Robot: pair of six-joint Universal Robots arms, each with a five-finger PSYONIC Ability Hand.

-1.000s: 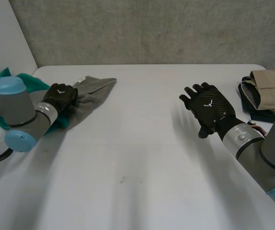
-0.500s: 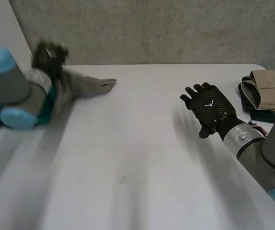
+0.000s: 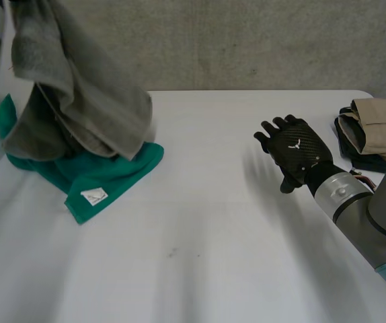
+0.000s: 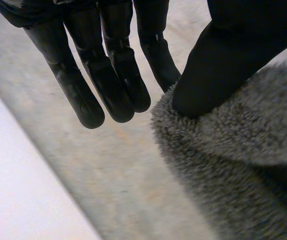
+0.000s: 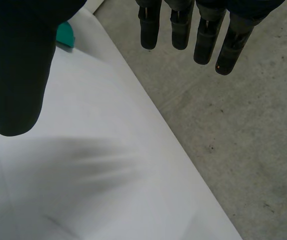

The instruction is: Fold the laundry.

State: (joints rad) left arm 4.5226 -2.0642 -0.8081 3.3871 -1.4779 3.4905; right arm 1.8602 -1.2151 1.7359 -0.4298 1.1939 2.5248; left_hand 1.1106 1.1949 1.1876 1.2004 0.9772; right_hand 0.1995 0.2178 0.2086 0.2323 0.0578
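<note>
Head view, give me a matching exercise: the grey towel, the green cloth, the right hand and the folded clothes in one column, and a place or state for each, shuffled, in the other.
Things:
1. grey towel
2. green cloth
3. right hand
4. folded clothes

Place or state:
A. stacked at the right edge of the table
B. open, holding nothing
C. raised, hanging in the air
D. lying on the table, white label showing

Pairs: 1-C, 2-D, 3-B, 4-A.
</note>
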